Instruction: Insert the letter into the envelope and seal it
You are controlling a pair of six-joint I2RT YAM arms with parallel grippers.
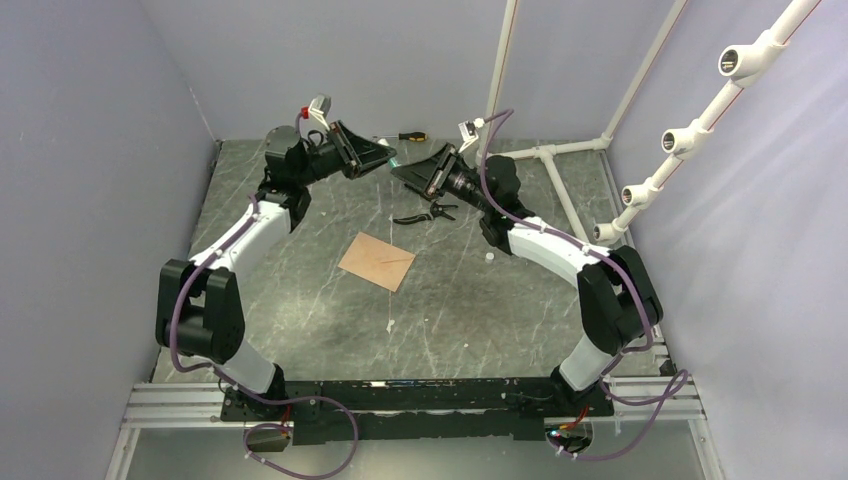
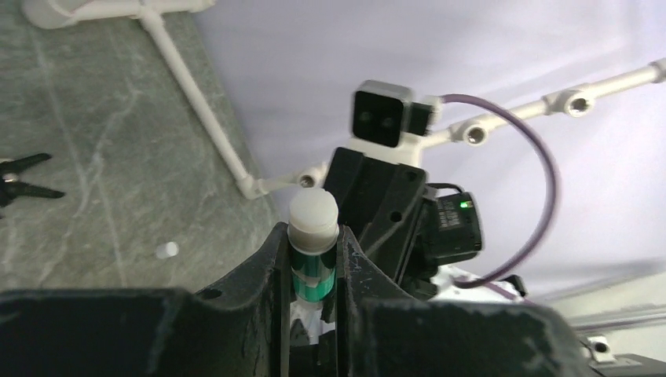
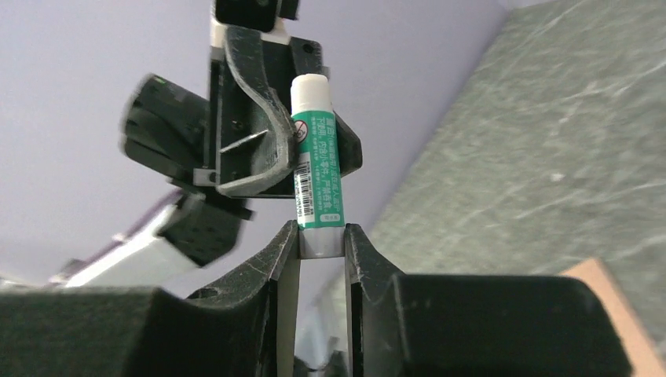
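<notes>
My left hand [image 2: 312,239] and right hand [image 3: 322,236] are both gripping the glue stick [image 3: 314,169]. The envelope [image 1: 377,261] is lying below them on the tabletop [image 1: 300,320]. It's light, floppy paper, so I'm planning to pin an edge.

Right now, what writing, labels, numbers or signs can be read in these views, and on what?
Green-and-white plastic glue stick: white characters on its green label, too small to read.
Same label: round red prohibition sign; barcode digits, unreadable.
No other text visible.
</notes>
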